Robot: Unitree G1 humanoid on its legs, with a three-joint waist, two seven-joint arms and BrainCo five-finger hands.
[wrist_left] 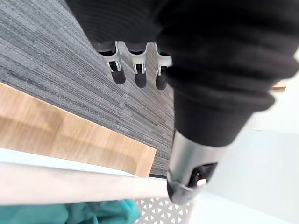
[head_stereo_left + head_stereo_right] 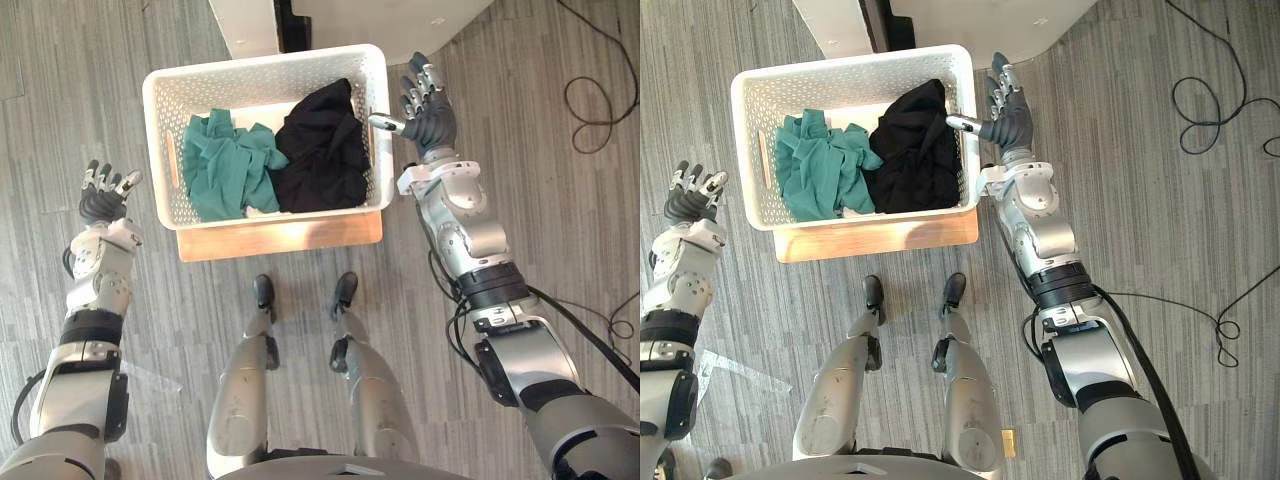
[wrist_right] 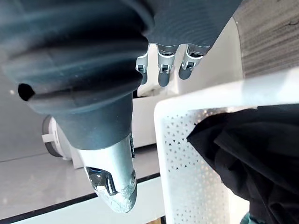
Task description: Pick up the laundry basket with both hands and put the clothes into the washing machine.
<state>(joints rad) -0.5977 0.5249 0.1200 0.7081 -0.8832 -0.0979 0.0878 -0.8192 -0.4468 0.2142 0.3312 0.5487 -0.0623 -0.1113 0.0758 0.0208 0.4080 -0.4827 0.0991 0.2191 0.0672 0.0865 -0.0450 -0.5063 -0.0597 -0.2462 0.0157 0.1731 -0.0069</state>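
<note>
A white perforated laundry basket (image 2: pixel 160 140) stands on a low wooden board (image 2: pixel 280 236) in front of me. Inside lie a teal garment (image 2: pixel 225 165) on the left and a black garment (image 2: pixel 320 150) on the right. My right hand (image 2: pixel 428 110) is open just beside the basket's right rim, its thumb reaching over the rim's edge. My left hand (image 2: pixel 103 195) is open too, hanging a short way off the basket's left wall, touching nothing. In the right wrist view the basket rim (image 3: pixel 205 100) and the black cloth (image 3: pixel 254 149) lie close past the fingers.
A white appliance (image 2: pixel 350 20) with a dark vertical gap stands right behind the basket. Grey wood-grain flooring (image 2: pixel 540 150) surrounds everything. A black cable (image 2: pixel 595 100) loops on the floor at the far right.
</note>
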